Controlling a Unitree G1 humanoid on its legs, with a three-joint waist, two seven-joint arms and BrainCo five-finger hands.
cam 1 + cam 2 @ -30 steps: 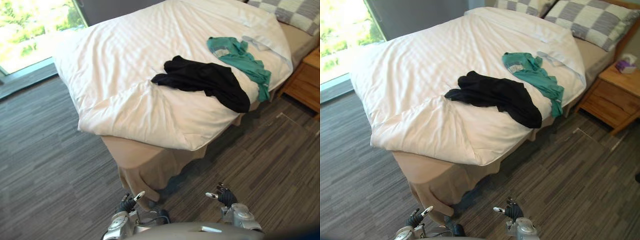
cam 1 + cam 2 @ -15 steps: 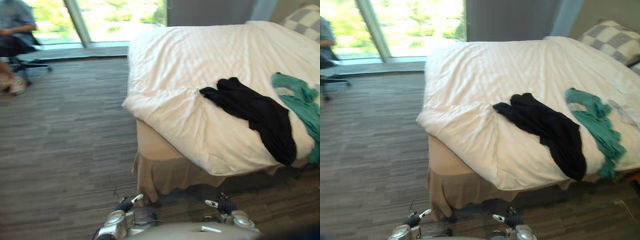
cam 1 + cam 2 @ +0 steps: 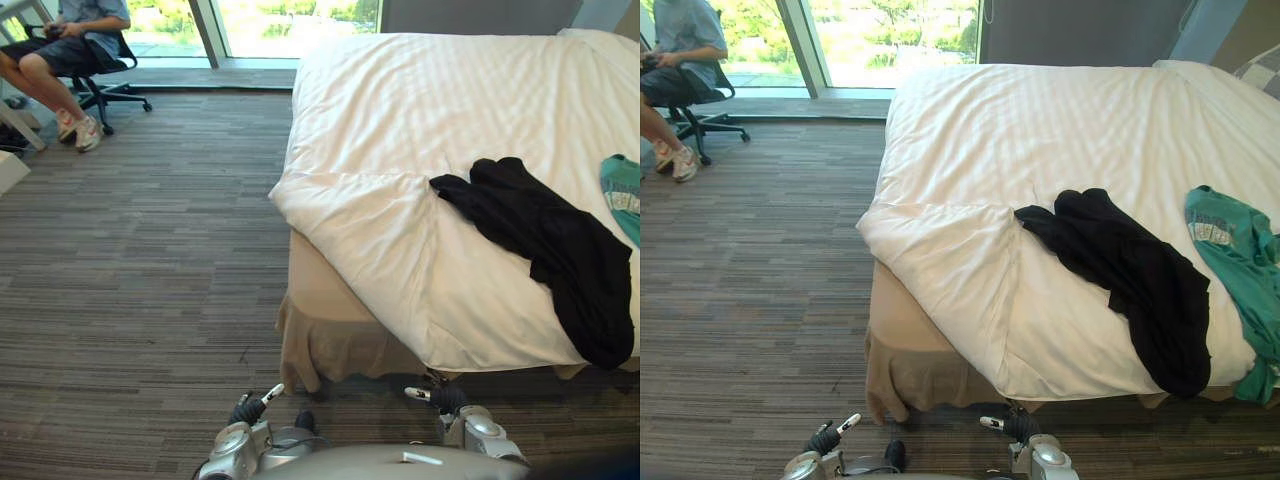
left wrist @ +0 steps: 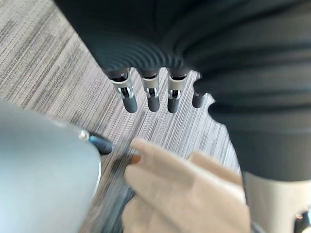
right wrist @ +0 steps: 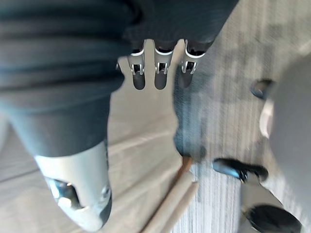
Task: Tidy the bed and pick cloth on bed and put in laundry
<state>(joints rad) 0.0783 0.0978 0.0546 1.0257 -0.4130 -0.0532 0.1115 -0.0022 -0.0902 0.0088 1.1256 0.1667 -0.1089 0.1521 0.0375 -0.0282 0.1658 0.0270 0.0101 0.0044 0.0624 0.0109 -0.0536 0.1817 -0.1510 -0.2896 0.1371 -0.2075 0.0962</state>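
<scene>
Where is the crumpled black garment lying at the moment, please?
In the eye views, the crumpled black garment lies on the white duvet, right of centre, just left of the green shirt.

Bed, white duvet over it, black cloth on duvet, green cloth just beside

The white duvet is smooth cloth with a faint woven stripe and a soft sheen. The black cloth is matt and crumpled, and the teal cloth is also matt. The beige bed skirt is plain fabric. The floor is matt, streaked grey.
</scene>
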